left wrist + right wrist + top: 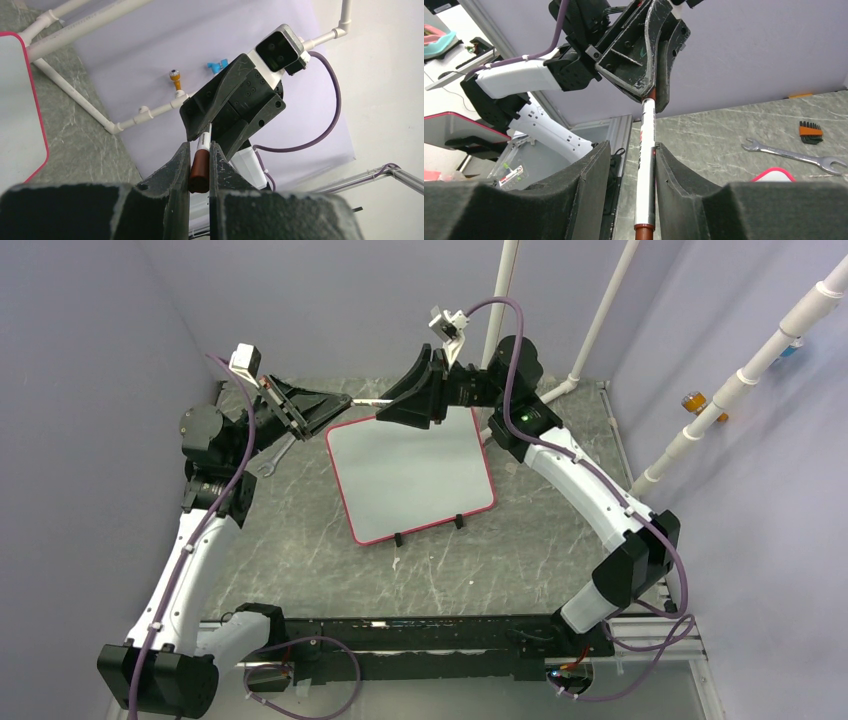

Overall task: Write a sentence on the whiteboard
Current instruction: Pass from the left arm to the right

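Observation:
The whiteboard (410, 475) lies flat mid-table, its pale surface blank, with two black feet (398, 538) on its near edge. No sentence shows on it. Its edge shows in the left wrist view (15, 100) and a corner in the right wrist view (774, 175). A marker (365, 401) with a white barrel (646, 165) and a red-brown cap (200, 167) hangs between both grippers above the board's far left corner. My left gripper (200, 146) is shut on the cap. My right gripper (631, 146) straddles the barrel, open, with a gap on one side.
A steel wrench (268, 458) lies left of the board, also seen in the right wrist view (794, 154) beside an orange-capped hex key set (810, 132). White pipes (500, 300) stand at the back and right. Purple walls enclose the table.

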{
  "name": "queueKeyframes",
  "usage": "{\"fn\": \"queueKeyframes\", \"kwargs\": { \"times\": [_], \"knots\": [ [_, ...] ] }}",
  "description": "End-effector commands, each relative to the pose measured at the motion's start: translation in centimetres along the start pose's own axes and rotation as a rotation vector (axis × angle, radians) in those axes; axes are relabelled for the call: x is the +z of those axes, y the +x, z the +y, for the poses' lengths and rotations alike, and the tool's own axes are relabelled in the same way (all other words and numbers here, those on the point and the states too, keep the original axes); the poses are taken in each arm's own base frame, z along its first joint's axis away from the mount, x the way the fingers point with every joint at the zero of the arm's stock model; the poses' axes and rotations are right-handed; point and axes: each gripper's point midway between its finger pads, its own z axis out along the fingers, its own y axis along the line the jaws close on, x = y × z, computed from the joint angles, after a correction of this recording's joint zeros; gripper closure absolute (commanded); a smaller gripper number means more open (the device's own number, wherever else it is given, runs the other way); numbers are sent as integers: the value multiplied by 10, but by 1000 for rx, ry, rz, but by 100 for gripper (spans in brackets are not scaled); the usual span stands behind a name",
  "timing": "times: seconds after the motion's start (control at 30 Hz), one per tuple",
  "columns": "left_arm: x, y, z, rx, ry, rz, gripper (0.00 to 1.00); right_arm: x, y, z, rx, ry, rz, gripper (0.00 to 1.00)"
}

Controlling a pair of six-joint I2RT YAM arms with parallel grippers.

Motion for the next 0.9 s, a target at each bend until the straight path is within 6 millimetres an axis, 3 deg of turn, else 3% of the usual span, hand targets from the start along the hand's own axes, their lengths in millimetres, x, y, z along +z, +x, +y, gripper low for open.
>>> {"fn": "queueKeyframes", "kwargs": {
  "times": [0.0,0.87],
  "knots": [
    [-1,-4,-10,39,33,-23,100,2,-26,18,-84,-63,-44,61],
    [1,-3,7,78,-32,0,100,12,-22,19,-60,-94,-25,71]
  ]
}}
